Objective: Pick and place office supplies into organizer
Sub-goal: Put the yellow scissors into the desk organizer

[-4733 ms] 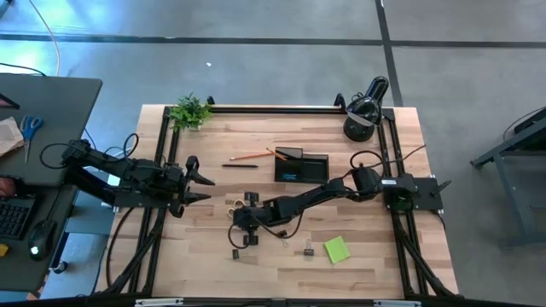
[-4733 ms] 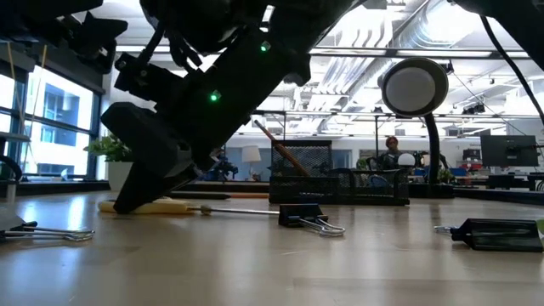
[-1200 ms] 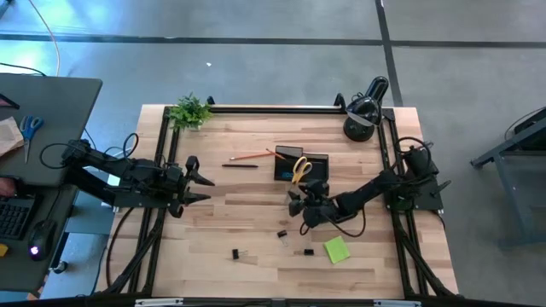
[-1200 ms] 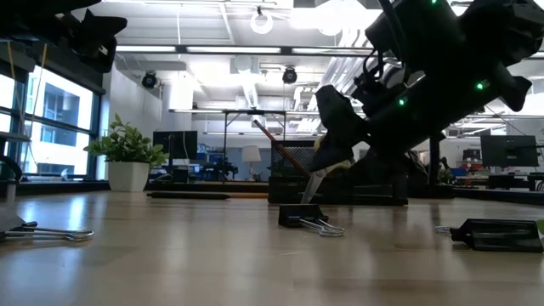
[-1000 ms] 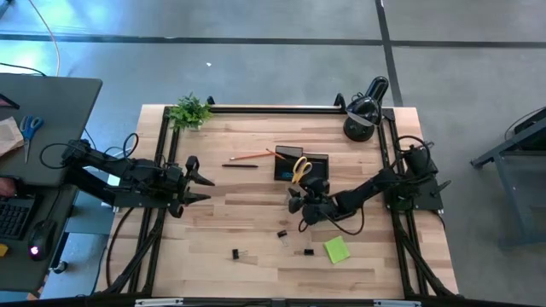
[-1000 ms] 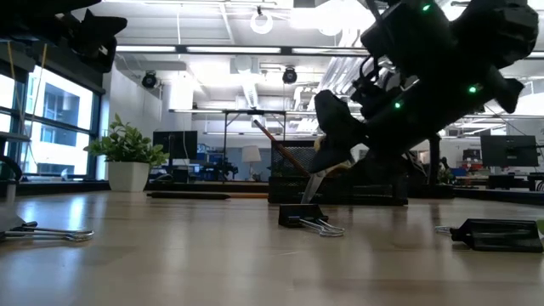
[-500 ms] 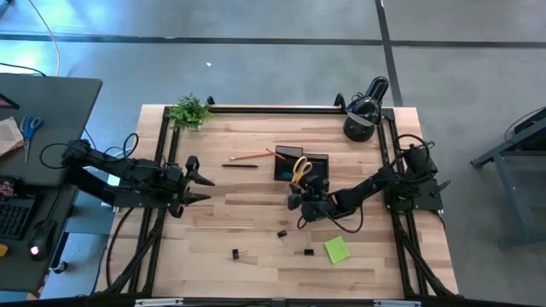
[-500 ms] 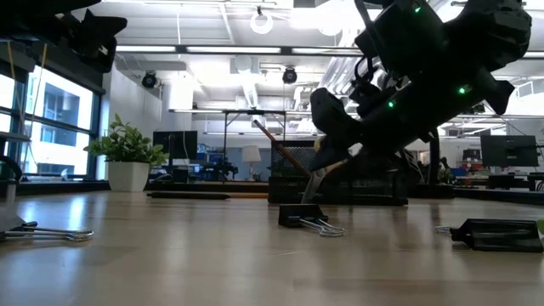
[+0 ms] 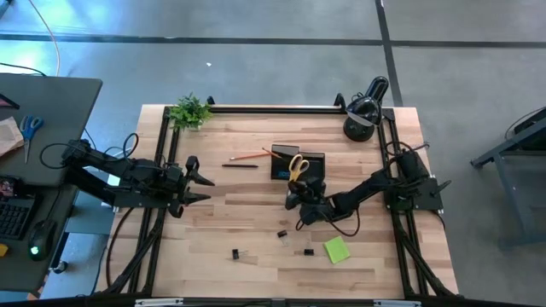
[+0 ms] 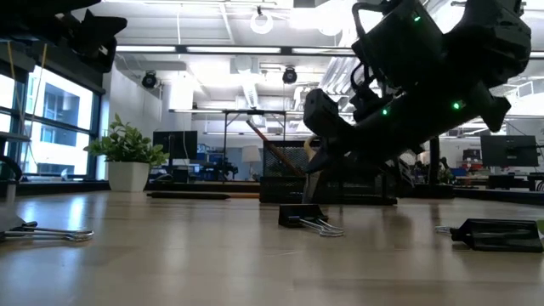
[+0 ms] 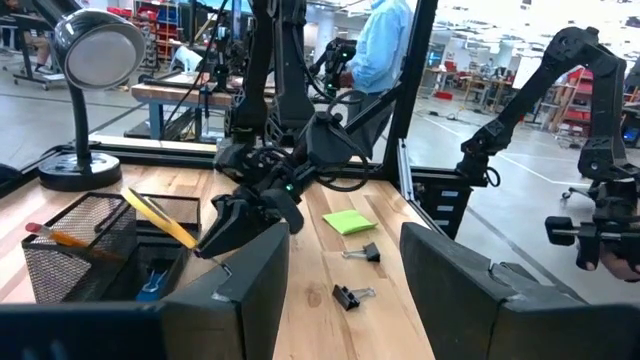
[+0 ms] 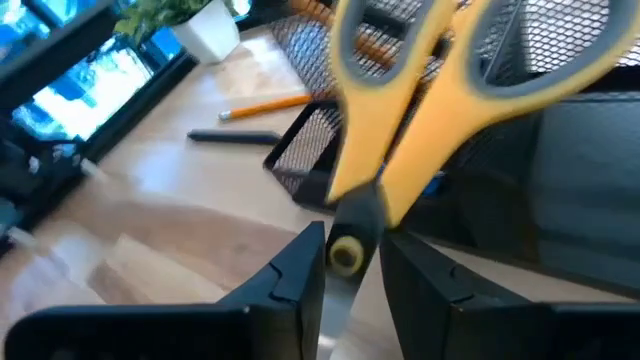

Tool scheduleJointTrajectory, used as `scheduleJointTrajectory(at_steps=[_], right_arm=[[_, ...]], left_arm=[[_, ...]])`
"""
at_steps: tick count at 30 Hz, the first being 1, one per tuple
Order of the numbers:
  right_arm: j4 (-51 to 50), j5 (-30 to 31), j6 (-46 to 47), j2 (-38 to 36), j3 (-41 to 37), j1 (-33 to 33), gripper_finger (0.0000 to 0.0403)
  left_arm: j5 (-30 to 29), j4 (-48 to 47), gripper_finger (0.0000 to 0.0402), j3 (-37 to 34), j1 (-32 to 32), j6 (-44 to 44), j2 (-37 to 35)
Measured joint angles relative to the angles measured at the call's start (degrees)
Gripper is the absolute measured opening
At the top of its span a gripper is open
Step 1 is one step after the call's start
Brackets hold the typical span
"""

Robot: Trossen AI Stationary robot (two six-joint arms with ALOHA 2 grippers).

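Note:
The yellow-handled scissors (image 9: 297, 166) slant up from my right gripper (image 9: 295, 201), their handles (image 12: 430, 60) over the black mesh organizer (image 9: 314, 162). My right gripper is shut on their blades. An orange pencil (image 11: 60, 238) and a blue block (image 11: 155, 285) sit in the organizer. Another orange pencil (image 9: 247, 157) and a black pen (image 9: 241, 165) lie left of it. The lime-green sticky pad (image 9: 335, 249) and three binder clips (image 9: 281, 234) (image 9: 309, 251) (image 9: 237, 253) lie nearer. My left gripper (image 9: 201, 181) waits open at the left edge. My right gripper pinches the scissors' closed blades just below the pivot (image 12: 338, 290), one finger (image 12: 295, 275) on each edge. The fingers slant downward from the table's near right and cross the scissors. The scissors tilt, handles high over the organizer; the tip shows below the fingers.
A black desk lamp (image 9: 365, 107) stands at the far right corner and a small green plant (image 9: 191, 111) at the far left corner. A black frame (image 9: 273, 108) runs along the table's edges. Bare wood lies between the left gripper and the clips.
My right gripper has sunk a little and edged toward the table's left with the scissors. The organizer has slid slightly toward the left edge, and the scissors' handles have gone with it.

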Motion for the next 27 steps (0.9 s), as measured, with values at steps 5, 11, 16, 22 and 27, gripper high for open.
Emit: scheduleJointTrajectory(at_steps=[5, 11, 16, 22, 27], right_arm=[[5.2, 1.8, -7.2, 0.3, -0.3, 1.7, 0.0086], [10.8, 4.6, -13.6, 0.3, -0.3, 4.1, 0.0076], [17.6, 7.6, -25.2, -0.7, -0.3, 5.7, 0.0031], [24.6, 11.3, -44.0, -6.2, -0.3, 4.4, 0.0000], [25.7, 9.5, -52.5, -10.5, -0.3, 1.8, 0.0001]], left_arm=[[0.0, 0.0, 0.0184, 0.0, 0.0, 0.0, 0.0], [0.0, -0.1, 0.0184, 0.0, 0.0, 0.0, 0.0], [0.0, 0.0, 0.0184, 0.0, 0.0, 0.0, 0.0], [0.0, 0.1, 0.0184, 0.0, 0.0, 0.0, 0.0], [0.0, 0.1, 0.0184, 0.0, 0.0, 0.0, 0.0]])
